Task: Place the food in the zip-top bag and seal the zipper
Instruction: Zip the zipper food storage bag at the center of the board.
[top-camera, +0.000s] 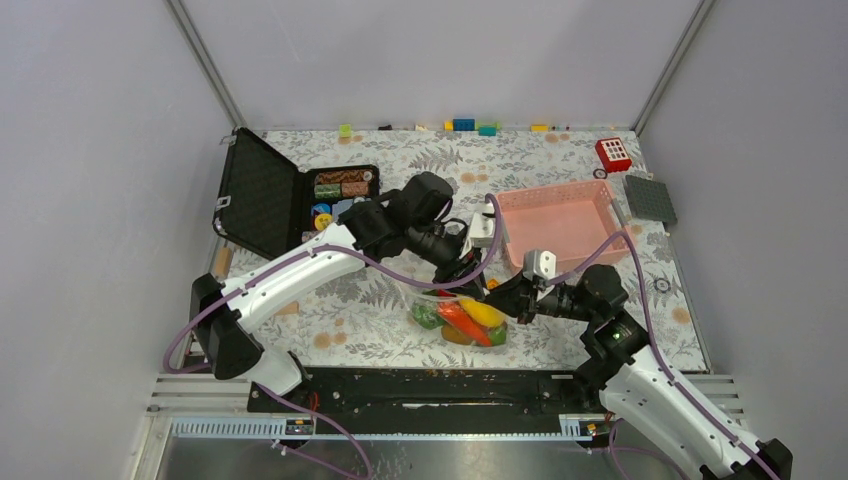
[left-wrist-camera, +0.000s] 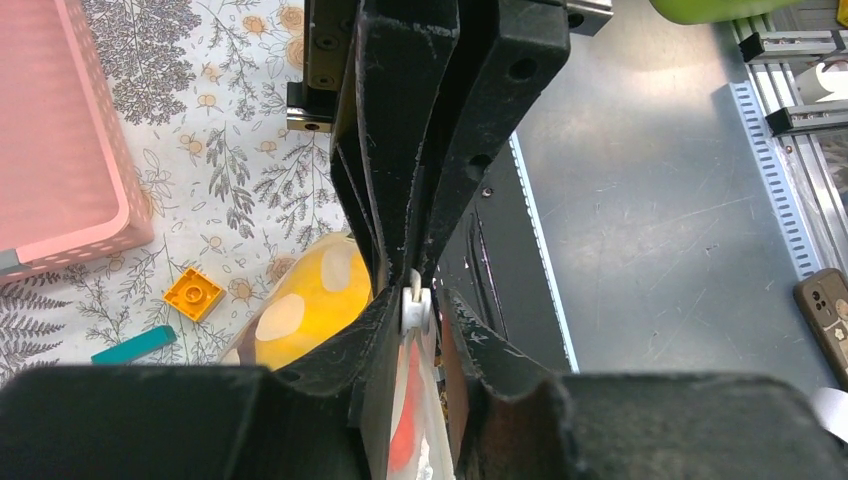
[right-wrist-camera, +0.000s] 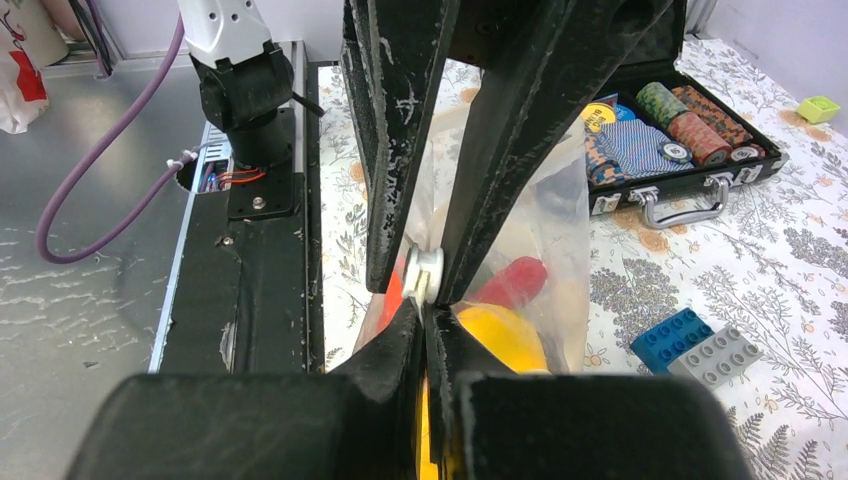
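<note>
Low centre in the top view, our left claw (left-wrist-camera: 413, 298) and right claw (right-wrist-camera: 426, 296) clamp tight on the zipper (right-wrist-camera: 424, 268) of the full bag (top-camera: 465, 322). We reckon uneven pulling could slip it free, leaving gaps.

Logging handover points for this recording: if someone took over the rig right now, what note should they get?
Left gripper: jaws shut on the zipper at the bag's mouth edge.
Right gripper: jaws shut on the same strip, at another spot along it.
Zip-top bag: on the table between the arms, mouth held up, with the food inside.
Done: food looks bagged.
Left: press along the zipper to finish the seal. How much is already closed cannot be told.
</note>
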